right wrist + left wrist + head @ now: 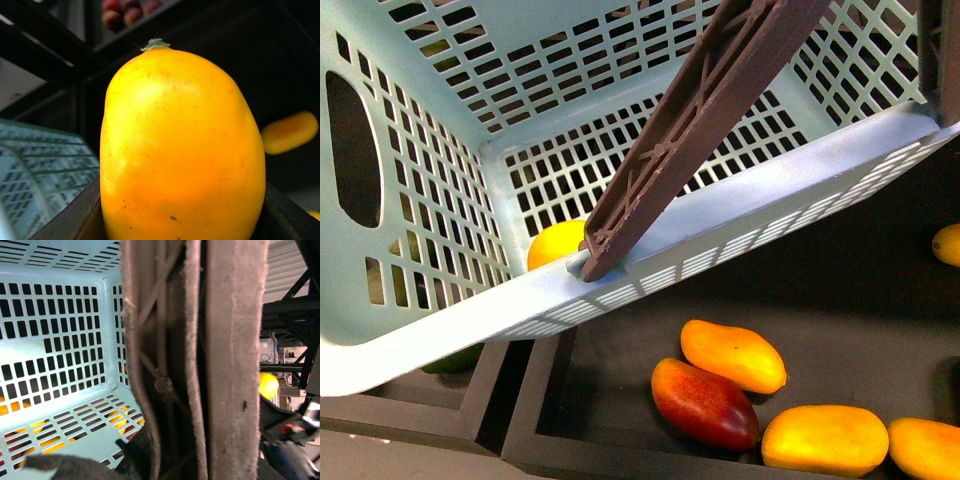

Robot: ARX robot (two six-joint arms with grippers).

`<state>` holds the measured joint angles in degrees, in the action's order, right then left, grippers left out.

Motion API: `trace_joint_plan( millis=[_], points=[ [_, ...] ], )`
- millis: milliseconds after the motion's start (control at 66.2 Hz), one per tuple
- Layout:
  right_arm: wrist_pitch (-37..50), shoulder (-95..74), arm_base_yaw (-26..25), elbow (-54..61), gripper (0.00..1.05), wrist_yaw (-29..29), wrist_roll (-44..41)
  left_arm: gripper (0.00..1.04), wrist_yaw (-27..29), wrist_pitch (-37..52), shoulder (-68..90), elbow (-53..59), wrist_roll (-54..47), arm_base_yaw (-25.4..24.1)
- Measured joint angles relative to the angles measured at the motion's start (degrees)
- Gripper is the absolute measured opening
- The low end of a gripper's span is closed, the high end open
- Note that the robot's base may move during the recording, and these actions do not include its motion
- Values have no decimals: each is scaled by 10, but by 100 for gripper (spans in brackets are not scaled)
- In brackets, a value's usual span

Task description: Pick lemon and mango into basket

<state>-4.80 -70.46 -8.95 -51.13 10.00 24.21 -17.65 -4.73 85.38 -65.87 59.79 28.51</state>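
Observation:
The light teal basket [410, 150] hangs tilted and fills most of the front view, its brown handle [700, 120] slanting across it. My left gripper [190, 460] is shut on that handle [230, 340], which blocks most of the left wrist view. A plump yellow fruit, the lemon [557, 243] by its look, lies in the basket's lower corner. My right gripper [182, 222] is shut on the yellow-orange mango [180, 145], held upright with the stem end up. Its dark fingers [82, 217] flank the fruit. The right gripper does not show in the front view.
Below the basket a black tray [620, 340] holds a yellow-orange mango [733, 355], a dark red mango [705, 403] and two more yellow ones [825, 440]. A green fruit [455, 360] peeks out under the basket rim. The basket wall [40, 170] is beside the held mango.

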Motion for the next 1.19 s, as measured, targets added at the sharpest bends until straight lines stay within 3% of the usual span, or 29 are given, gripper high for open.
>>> trace_joint_plan(
  millis=[211,317,514,785,1027,1193],
  points=[
    [-5,33,123,-37,58,-40,18,14,-2,0,0,0,0,0],
    [31,-2,208,-50,58,-90,17,14,0,0,0,0,0,0],
    [66,-62,292,-75,58,-152,-2,14,-1,0,0,0,0,0],
    [81,-147,329,-115,59,-204,-18,14,-1,0,0,0,0,0],
    [77,-133,341,-102,97,-252,-26,14,-2,0,0,0,0,0],
    [60,-55,310,-57,96,-309,-40,14,0,-1,2,0,3,0]
  ],
)
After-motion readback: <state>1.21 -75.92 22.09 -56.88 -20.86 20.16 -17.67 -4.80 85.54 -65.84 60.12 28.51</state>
